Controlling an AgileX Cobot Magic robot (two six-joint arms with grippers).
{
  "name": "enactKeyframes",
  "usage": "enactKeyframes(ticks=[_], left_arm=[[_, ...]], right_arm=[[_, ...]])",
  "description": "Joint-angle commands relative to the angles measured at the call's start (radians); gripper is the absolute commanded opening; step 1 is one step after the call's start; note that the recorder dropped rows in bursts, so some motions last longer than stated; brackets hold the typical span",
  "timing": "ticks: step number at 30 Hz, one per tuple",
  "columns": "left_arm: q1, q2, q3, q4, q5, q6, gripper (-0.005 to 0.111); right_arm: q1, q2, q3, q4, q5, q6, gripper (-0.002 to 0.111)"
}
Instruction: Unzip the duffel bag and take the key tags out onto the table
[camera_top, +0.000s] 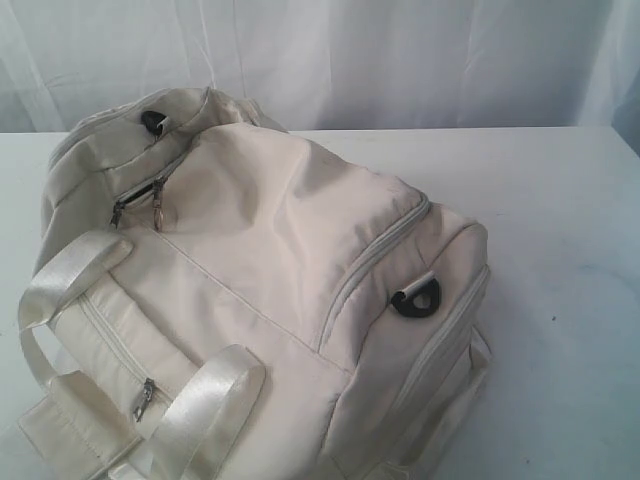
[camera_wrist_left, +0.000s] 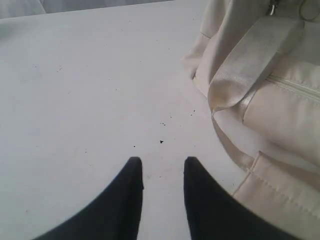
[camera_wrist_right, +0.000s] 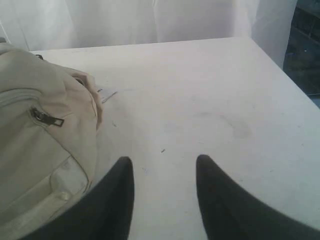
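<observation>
The cream duffel bag (camera_top: 270, 300) lies zipped on the white table (camera_top: 560, 250), filling the left and middle of the exterior view. Silver zip pulls (camera_top: 155, 200) hang near its far end, and another zip pull (camera_top: 145, 398) sits by the shiny handles (camera_top: 205, 410). No arm shows in the exterior view. My left gripper (camera_wrist_left: 162, 165) is open over bare table, with the bag (camera_wrist_left: 280, 100) beside it. My right gripper (camera_wrist_right: 164, 162) is open over bare table too, the bag's end (camera_wrist_right: 40, 125) next to one finger. The key tags are hidden.
A white curtain (camera_top: 350, 60) hangs behind the table. Black D-rings (camera_top: 415, 298) sit on the bag's near end and far end. The table's corner and edge (camera_wrist_right: 280, 65) show in the right wrist view, with dark space beyond it.
</observation>
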Motion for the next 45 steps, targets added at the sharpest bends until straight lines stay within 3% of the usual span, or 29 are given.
enactKeyframes(ticks=[1, 5, 8, 13, 17, 20, 24, 29, 36, 39, 45], left_arm=[[0.002, -0.005, 0.006, 0.009, -0.005, 0.0, 0.034], [0.002, -0.005, 0.006, 0.019, -0.068, 0.0, 0.034], [0.002, -0.005, 0.006, -0.186, -0.248, -0.22, 0.034], [0.002, -0.005, 0.006, -0.204, -0.557, -0.367, 0.034], [0.002, -0.005, 0.006, -0.184, -0.684, -0.379, 0.034], [0.002, -0.005, 0.006, -0.182, -0.663, -0.41, 0.034], [0.002, -0.005, -0.022, -0.186, -0.537, -0.428, 0.034], [0.002, 0.012, -0.133, -0.182, -0.391, -0.42, 0.034], [0.002, 0.245, -0.367, -0.174, -0.319, -0.415, 0.034], [0.002, 0.384, -0.485, -0.148, -0.311, -0.37, 0.034], [0.0, 0.669, -0.752, -0.043, -0.144, -0.353, 0.034]], right_arm=[[0.004, -0.005, 0.004, -0.007, -0.008, -0.001, 0.039], [0.004, -0.005, 0.004, -0.007, -0.008, -0.001, 0.039], [0.004, -0.005, 0.004, -0.007, -0.008, -0.001, 0.039], [0.004, -0.005, 0.004, -0.007, -0.008, -0.001, 0.039], [0.004, -0.005, 0.004, -0.007, -0.008, -0.001, 0.039], [0.004, -0.005, 0.004, -0.048, -0.026, -0.016, 0.039], [0.004, -0.005, 0.004, -0.051, -0.225, -0.014, 0.039], [0.004, -0.005, 0.004, -0.049, -0.529, 0.095, 0.039], [0.004, -0.005, 0.004, 0.001, -0.902, 0.318, 0.039], [0.004, -0.005, -0.013, 0.007, -0.822, 0.463, 0.039], [0.004, -0.005, -0.233, -0.082, -0.27, 0.456, 0.039]])
